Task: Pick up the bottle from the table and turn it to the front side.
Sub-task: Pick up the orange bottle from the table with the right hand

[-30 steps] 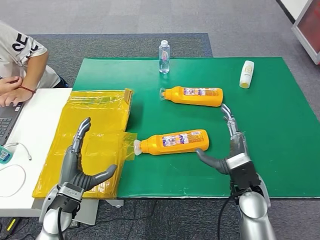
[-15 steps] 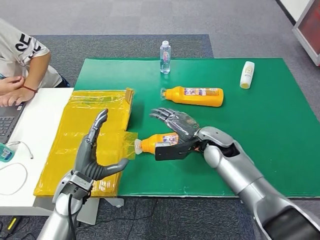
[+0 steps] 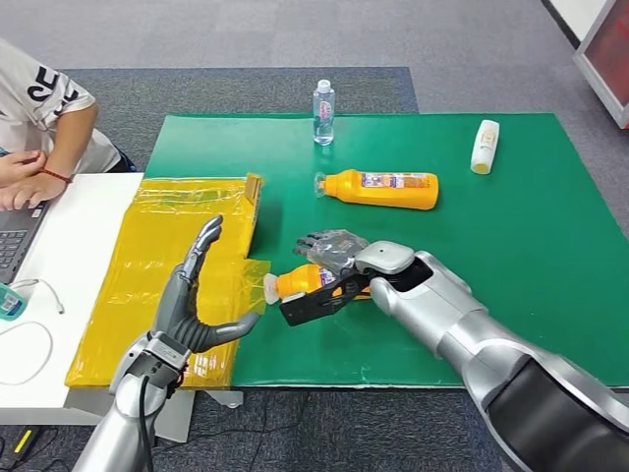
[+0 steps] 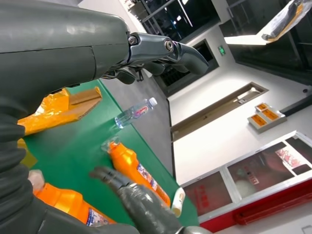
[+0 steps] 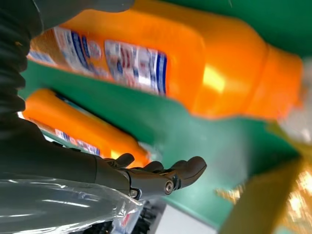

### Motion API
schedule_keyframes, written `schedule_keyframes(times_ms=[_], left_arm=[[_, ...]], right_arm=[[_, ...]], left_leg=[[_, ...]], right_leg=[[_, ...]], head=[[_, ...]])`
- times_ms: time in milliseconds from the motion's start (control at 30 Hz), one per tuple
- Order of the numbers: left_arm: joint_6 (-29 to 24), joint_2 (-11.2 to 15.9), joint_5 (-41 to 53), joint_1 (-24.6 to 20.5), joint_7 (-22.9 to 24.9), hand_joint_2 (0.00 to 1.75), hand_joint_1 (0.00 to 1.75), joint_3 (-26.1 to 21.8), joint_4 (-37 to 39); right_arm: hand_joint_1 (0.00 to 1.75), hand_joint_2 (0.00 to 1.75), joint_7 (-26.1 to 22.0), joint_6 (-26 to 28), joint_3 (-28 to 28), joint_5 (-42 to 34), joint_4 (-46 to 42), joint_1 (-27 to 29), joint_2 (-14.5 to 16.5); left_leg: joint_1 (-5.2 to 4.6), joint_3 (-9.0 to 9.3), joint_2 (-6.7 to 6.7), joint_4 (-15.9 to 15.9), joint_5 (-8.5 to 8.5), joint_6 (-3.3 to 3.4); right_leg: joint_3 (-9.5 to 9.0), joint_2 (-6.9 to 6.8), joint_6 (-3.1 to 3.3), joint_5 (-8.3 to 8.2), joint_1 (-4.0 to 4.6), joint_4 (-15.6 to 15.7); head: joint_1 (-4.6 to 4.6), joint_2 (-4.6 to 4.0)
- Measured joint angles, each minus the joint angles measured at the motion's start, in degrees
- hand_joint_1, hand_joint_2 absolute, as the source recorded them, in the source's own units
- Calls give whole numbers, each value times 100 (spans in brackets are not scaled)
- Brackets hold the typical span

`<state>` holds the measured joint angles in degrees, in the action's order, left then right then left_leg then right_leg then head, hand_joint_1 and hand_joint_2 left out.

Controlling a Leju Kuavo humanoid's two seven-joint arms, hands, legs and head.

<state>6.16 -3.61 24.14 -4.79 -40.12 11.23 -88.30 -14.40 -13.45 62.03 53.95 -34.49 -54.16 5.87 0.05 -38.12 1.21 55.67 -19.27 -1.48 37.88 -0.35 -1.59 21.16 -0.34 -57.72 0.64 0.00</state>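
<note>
The near orange bottle [image 3: 299, 280] lies on its side on the green mat [image 3: 534, 246], its clear cap pointing at the yellow bag [image 3: 178, 246]. My right hand [image 3: 330, 273] reaches over its body. The fingers [image 3: 322, 242] lie on the far side and the thumb [image 3: 308, 307] on the near side. In the right wrist view the bottle [image 5: 206, 73] fills the space above straight, spread fingers [image 5: 165, 178] that do not clasp it. My left hand [image 3: 189, 305] hovers open above the bag, palm facing the bottle.
A second orange bottle [image 3: 385, 189] lies farther back. A clear water bottle [image 3: 322, 111] stands at the mat's far edge and a white bottle [image 3: 485, 146] lies at the far right. A person sits at a laptop [image 3: 15, 241] on the white table [image 3: 67, 256], left.
My right arm has swung in from the bottle's right end and now covers its body, the hand sliding toward the neck. My left hand has moved a little toward the bottle.
</note>
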Motion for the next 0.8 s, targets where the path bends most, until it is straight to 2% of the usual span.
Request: schedule_keyframes(times_ms=[167, 300, 500, 800], left_arm=[[-45, 27, -19, 3, -2, 175, 0, -8, 52], [-52, 70, -53, 4, -3, 175, 0, -18, 95], [-55, 106, -31, 3, -3, 175, 0, -58, 133], [-52, 123, 39, 2, -3, 175, 0, -124, 137]], right_arm=[[0, 175, 490, -338, 251, 99, 663, -118, 239], [0, 175, 737, -586, 317, 110, 981, -306, 285], [0, 175, 1198, -623, 351, 212, 1255, -483, 343], [0, 175, 1427, -656, 280, 283, 1442, -659, 352]], left_leg=[[0, -1, -1, 0, 1, 1], [-1, -1, -1, 0, 1, 1], [0, -1, 0, 0, 1, 0], [0, -1, 0, 0, 1, 0]], right_leg=[[0, -1, -1, -1, 0, 0], [0, -1, -2, -2, -1, 0], [1, -1, 0, -1, 0, 0], [1, 0, -1, -2, 0, 0]], head=[[0, 0], [-1, 0], [1, 0], [-1, 0]])
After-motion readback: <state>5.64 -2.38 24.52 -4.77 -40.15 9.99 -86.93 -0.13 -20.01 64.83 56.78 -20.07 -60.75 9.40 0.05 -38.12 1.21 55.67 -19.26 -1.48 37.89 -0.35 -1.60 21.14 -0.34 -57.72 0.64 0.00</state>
